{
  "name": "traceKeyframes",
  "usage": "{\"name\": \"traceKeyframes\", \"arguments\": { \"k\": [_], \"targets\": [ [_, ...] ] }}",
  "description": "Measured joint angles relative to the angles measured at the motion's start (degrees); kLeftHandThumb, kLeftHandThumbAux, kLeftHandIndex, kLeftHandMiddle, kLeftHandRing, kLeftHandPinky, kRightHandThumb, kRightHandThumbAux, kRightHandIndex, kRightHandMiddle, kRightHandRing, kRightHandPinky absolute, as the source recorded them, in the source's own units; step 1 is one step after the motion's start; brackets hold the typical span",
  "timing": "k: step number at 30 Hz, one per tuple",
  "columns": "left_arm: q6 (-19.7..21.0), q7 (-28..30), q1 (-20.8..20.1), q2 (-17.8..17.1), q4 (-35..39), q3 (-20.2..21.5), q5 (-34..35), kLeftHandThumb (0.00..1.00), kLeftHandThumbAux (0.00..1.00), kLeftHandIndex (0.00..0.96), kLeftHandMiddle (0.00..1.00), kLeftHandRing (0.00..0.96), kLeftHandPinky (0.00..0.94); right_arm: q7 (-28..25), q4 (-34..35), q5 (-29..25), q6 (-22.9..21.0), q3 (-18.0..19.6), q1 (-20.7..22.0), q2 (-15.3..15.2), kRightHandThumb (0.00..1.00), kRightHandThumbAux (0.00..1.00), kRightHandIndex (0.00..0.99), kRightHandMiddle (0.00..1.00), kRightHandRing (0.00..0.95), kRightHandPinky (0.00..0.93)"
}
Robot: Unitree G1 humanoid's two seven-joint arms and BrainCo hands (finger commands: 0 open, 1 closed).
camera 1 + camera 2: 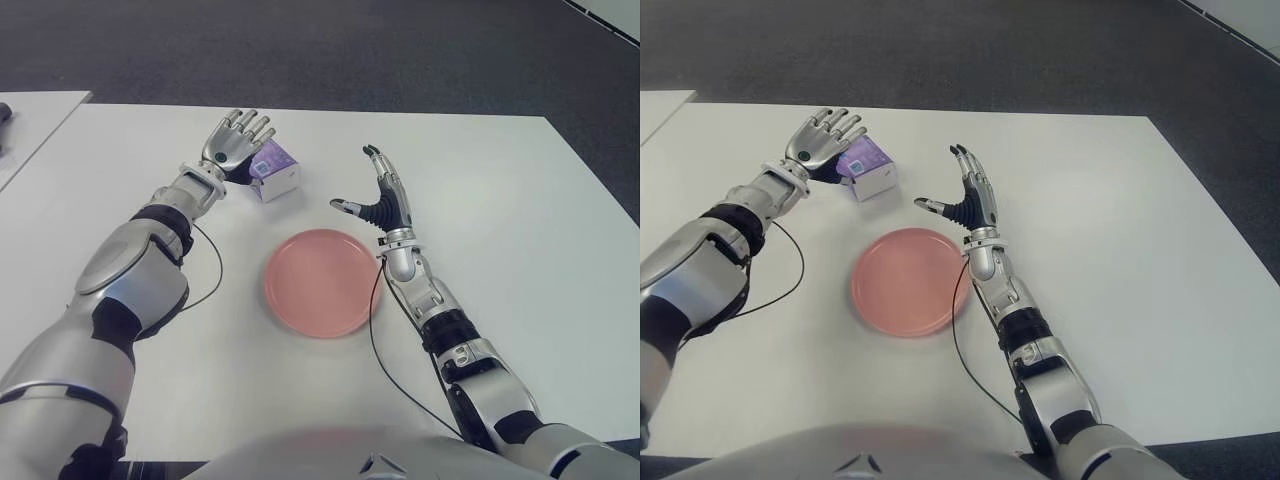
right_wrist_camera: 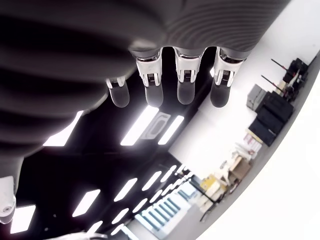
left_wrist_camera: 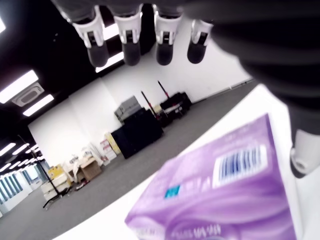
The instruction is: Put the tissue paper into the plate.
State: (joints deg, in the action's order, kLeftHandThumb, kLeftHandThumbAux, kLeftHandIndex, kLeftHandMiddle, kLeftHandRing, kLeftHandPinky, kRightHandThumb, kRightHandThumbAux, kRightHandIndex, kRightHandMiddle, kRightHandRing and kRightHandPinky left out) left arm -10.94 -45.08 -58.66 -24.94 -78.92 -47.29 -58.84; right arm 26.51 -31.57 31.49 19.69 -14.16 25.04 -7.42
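The tissue paper is a small purple and white pack (image 1: 276,170) lying on the white table (image 1: 520,200), beyond the plate and to its left. My left hand (image 1: 240,138) is right against the pack's left side, fingers straight and spread over it, not closed around it. In the left wrist view the pack (image 3: 225,190) fills the lower right, with the room showing under the extended fingers (image 3: 130,40). The pink plate (image 1: 320,282) lies empty in the middle of the table. My right hand (image 1: 378,192) stands open just past the plate's far right rim, holding nothing.
A thin black cable (image 1: 212,270) runs from my left forearm across the table to the left of the plate. Another cable (image 1: 375,330) hangs beside the plate's right rim. A second white table (image 1: 30,125) stands at the far left, and dark carpet (image 1: 400,50) lies beyond.
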Motion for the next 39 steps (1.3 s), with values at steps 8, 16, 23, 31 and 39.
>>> {"name": "traceKeyframes", "arguments": {
  "k": [8, 16, 23, 31, 39],
  "targets": [
    [-0.3, -2.7, -0.2, 1.0, 0.3, 2.3, 2.1, 0.135, 0.522, 0.0, 0.0, 0.0, 0.0, -5.0, -9.6, -11.5, 3.8, 7.4, -0.1, 4.7, 0.106, 0.598, 0.048, 0.059, 0.037, 0.083],
    [-0.9, -2.9, -0.2, 1.1, 0.3, 5.7, 4.9, 0.126, 0.511, 0.0, 0.0, 0.0, 0.0, -15.9, -23.9, -28.6, 10.7, 20.0, -0.2, 10.3, 0.134, 0.625, 0.057, 0.065, 0.046, 0.097],
    [-1.8, 0.3, -0.3, 1.8, 0.2, 7.5, 6.7, 0.119, 0.528, 0.0, 0.0, 0.0, 0.0, -22.8, -30.7, -35.2, 15.1, 25.8, 2.6, 11.3, 0.155, 0.641, 0.062, 0.069, 0.05, 0.098],
    [-0.2, 11.2, 0.8, 2.1, -0.6, 6.1, 6.0, 0.091, 0.52, 0.0, 0.0, 0.0, 0.0, -25.2, -33.4, -35.9, 17.6, 27.2, 3.6, 11.2, 0.169, 0.643, 0.059, 0.068, 0.049, 0.092],
    [0.9, 16.8, 1.6, 2.1, -0.9, 5.9, 6.0, 0.054, 0.506, 0.004, 0.0, 0.0, 0.0, -24.7, -34.4, -35.3, 18.9, 26.9, 3.7, 10.3, 0.17, 0.642, 0.041, 0.043, 0.027, 0.069]
  ]
}}
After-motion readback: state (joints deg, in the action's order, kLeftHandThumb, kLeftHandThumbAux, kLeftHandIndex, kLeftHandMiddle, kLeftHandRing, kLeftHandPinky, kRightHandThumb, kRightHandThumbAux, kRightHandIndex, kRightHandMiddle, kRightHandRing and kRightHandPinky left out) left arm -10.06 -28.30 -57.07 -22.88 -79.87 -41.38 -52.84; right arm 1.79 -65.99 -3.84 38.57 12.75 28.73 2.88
